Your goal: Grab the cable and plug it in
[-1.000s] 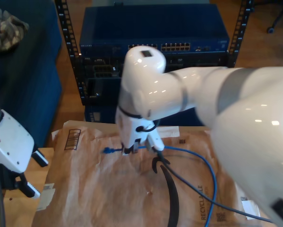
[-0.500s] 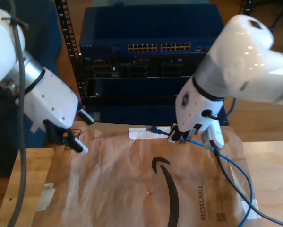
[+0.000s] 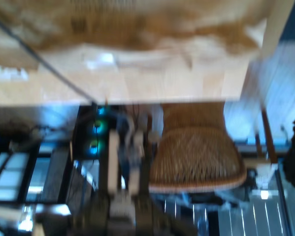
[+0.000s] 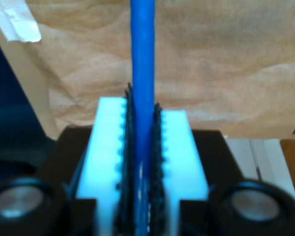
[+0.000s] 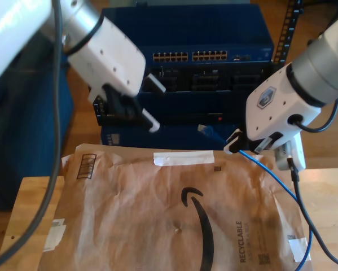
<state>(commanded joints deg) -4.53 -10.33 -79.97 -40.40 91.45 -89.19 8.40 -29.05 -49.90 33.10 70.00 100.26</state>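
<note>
Item: cable (image 5: 270,169), thin, bright blue; pinched between the pads of my second gripper (image 5: 238,145) at roughly 3 o'clock in the exterior view, its plug end (image 5: 205,130) jutting toward 9 o'clock in front of the dark blue rack equipment (image 5: 185,62), its length trailing toward 5 o'clock over the brown paper mailer (image 5: 169,220). In the second wrist view the cable (image 4: 142,73) runs straight out between the toothed pads (image 4: 108,142), above the mailer. Item: my first gripper (image 5: 149,101), at 10 o'clock in the exterior view, fingers spread, nothing between them, raised above the mailer's far edge. First wrist view blurred; a wicker chair (image 3: 196,152) is discernible.
</note>
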